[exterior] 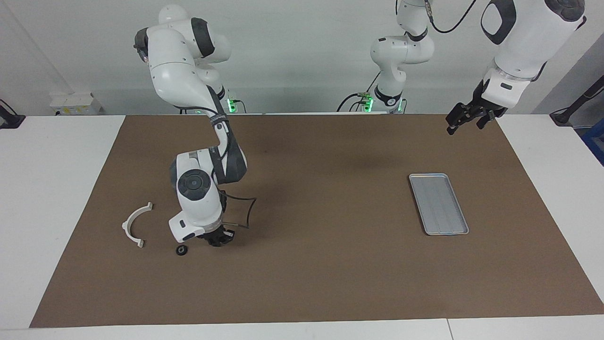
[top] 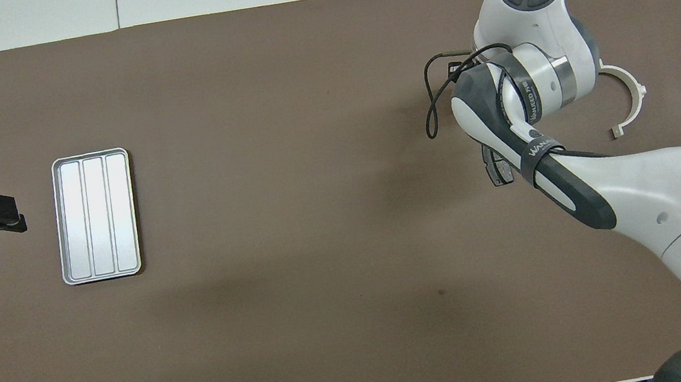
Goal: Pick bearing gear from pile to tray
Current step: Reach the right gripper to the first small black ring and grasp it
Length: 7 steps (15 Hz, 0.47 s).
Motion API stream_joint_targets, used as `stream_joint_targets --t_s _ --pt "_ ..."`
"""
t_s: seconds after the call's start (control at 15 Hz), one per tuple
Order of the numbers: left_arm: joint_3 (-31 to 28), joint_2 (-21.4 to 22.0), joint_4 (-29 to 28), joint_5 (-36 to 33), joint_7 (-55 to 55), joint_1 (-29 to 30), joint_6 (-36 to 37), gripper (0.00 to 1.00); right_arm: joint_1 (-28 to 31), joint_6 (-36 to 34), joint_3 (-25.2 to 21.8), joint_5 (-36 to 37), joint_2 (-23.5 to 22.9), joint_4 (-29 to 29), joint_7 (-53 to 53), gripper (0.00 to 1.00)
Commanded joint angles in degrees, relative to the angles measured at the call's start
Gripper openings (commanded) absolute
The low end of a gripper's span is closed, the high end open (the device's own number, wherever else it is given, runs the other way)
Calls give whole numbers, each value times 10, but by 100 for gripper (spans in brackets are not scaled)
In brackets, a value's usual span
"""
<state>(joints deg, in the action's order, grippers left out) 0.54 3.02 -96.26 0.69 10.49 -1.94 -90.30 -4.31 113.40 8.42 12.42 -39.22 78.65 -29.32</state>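
The pile lies at the right arm's end of the mat: a white half-ring bracket (exterior: 136, 225) (top: 630, 97), a dark brake pad (top: 496, 168) and a small black round bearing gear (exterior: 181, 250). My right gripper (exterior: 218, 239) hangs just above the mat beside that gear, shut; whether a part sits between its tips is hidden. In the overhead view the right arm covers it. The silver tray (exterior: 438, 203) (top: 96, 216) lies bare at the left arm's end. My left gripper (exterior: 465, 119) (top: 17, 221) waits open in the air over the mat's edge beside the tray.
A black cable (exterior: 245, 212) loops from the right wrist just above the mat. The brown mat (exterior: 330, 274) covers most of the white table.
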Motion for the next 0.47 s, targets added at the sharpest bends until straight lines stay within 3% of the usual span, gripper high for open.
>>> stream_joint_targets --t_s 0.0,0.13,0.27,0.4 --pt "0 12 -9 6 -1 2 4 100 -7 -128 42 -3 28 -82 13 0" --pt "0 12 -9 6 0 2 4 100 -8 -186 84 -14 55 -104 -12 0" --pt "0 12 -9 6 -1 2 4 100 -15 -216 113 -49 62 -125 -109 0" --pt "0 11 -9 6 -1 2 3 100 -65 -222 125 -51 59 -160 -233 0"
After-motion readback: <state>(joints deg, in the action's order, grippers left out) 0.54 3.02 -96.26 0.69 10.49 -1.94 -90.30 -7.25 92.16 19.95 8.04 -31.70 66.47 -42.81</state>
